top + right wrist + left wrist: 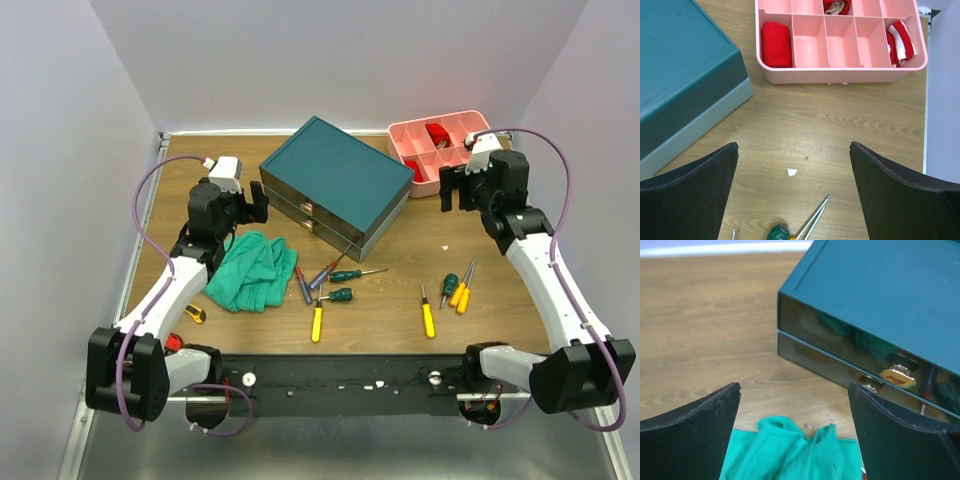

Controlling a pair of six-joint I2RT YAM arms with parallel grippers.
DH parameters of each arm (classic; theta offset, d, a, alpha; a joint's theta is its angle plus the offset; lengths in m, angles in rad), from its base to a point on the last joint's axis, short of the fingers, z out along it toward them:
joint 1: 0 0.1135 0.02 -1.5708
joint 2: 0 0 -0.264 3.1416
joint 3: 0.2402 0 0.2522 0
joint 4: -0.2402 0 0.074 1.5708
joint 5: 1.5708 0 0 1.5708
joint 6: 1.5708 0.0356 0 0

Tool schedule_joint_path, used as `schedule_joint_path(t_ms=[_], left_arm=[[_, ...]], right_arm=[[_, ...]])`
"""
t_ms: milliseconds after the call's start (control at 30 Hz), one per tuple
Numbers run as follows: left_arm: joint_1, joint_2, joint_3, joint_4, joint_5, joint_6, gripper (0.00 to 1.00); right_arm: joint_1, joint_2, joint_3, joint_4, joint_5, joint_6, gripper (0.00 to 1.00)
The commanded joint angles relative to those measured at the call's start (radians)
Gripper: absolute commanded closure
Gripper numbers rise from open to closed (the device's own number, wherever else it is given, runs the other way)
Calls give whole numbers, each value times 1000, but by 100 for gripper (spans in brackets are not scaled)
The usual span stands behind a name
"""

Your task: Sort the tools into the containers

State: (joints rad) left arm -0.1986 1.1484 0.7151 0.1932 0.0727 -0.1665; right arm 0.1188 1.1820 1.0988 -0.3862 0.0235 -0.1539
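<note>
Several small screwdrivers lie on the wooden table in front of the teal box (335, 175): two red-and-blue ones (303, 285), two green-handled ones (343, 275), a yellow one (317, 322), another yellow one (427, 318), and a green and orange group (458, 288). The box's two clear drawers (840, 350) look shut, and each has a metal pull (897, 376). My left gripper (255, 203) (794, 387) is open and empty, above the green cloth, facing the drawers. My right gripper (452, 187) (793, 146) is open and empty above bare table, beyond a green-handled screwdriver (779, 233).
A crumpled green cloth (255, 268) (790, 450) lies left of the tools. A pink compartment tray (440, 185) (840, 75) with red items (776, 45) stands at the back right. A small yellow-and-black object (195, 313) lies near the left arm. A white scrap (792, 172) lies on the table.
</note>
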Motion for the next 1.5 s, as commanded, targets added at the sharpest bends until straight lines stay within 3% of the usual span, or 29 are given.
schedule_joint_path(t_ms=[0, 200, 333, 433, 667, 967, 1267, 1467], left_arm=[[-4, 34, 67, -178, -8, -172, 1], [1, 8, 26, -228, -116, -499, 1], [11, 33, -3, -142, 20, -632, 1], [1, 76, -11, -75, 110, -729, 1], [-16, 218, 14, 37, 111, -758, 1], [-81, 361, 102, 15, 91, -774, 1], [-142, 404, 145, 9, 119, -846, 1], [-150, 349, 182, -54, 102, -782, 1]], right_arm=[[2, -5, 30, -13, -23, -58, 0], [2, 68, 160, -57, -198, -113, 0], [4, 152, 249, -74, -322, -119, 0], [21, 214, 309, -66, -330, -82, 0], [64, 349, 369, -8, -321, -59, 0], [170, 473, 404, 56, -203, -50, 0], [197, 614, 506, 67, -163, -42, 0], [205, 748, 659, 78, -151, -42, 0]])
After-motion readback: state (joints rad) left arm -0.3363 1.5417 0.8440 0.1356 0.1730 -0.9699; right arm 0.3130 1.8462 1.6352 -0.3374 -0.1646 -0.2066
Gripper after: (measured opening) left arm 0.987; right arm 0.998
